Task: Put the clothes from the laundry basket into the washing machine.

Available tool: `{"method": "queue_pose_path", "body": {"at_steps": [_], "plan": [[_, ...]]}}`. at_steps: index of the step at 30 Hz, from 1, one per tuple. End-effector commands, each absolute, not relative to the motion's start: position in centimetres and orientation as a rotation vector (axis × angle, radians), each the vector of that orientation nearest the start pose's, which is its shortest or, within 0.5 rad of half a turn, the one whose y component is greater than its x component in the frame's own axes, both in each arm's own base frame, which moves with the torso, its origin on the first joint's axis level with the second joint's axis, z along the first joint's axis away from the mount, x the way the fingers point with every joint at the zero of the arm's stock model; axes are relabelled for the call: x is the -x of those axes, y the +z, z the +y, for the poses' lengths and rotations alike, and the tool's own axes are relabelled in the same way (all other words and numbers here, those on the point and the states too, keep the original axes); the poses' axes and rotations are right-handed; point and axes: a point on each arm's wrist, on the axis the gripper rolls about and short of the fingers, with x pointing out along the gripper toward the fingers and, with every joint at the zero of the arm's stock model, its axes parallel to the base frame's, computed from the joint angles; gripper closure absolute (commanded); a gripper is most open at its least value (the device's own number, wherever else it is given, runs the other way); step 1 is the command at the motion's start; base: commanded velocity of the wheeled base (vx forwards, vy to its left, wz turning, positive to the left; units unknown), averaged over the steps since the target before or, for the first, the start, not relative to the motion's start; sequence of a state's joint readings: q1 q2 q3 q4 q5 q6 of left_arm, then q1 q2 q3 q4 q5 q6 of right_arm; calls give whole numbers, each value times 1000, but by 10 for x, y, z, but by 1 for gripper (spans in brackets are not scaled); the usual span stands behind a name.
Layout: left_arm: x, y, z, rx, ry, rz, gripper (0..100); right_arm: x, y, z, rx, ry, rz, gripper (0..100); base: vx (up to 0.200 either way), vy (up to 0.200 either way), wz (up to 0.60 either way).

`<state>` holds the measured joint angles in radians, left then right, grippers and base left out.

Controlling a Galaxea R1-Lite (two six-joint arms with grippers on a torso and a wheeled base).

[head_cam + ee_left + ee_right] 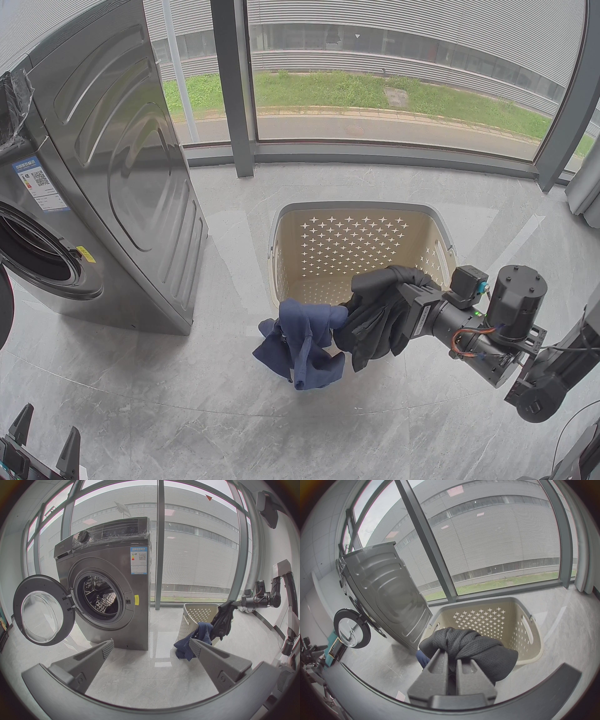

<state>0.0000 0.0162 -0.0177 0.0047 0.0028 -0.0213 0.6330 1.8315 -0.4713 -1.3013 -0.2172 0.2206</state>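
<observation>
Where the right gripper (452,659) clamps together, a black garment (475,648) bunches over its fingertips and hangs beneath them. Touching that bundle on the robot's left, a blue garment (306,344) droops from the near rim of the laundry basket (359,207) just beyond the gripper. The right arm stretches level, wrist pointing left. The left gripper (150,642) sits low, fingers apart, facing the washing machine (125,573) well ahead, its door (42,609) open.
</observation>
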Motion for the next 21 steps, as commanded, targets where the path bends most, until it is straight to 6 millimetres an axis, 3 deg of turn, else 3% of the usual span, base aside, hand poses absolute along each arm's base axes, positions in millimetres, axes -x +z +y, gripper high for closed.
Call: {"method": "queue_pose_path", "body": {"at_steps": [1,21], "plan": [[23,76,0,21,2,8,0,-218,167,157,-225,431,1,100,0,0,0],[22,76,0,21,-6,15,0,-184,203,154,-245,506,-126,100,0,0,0]]}}
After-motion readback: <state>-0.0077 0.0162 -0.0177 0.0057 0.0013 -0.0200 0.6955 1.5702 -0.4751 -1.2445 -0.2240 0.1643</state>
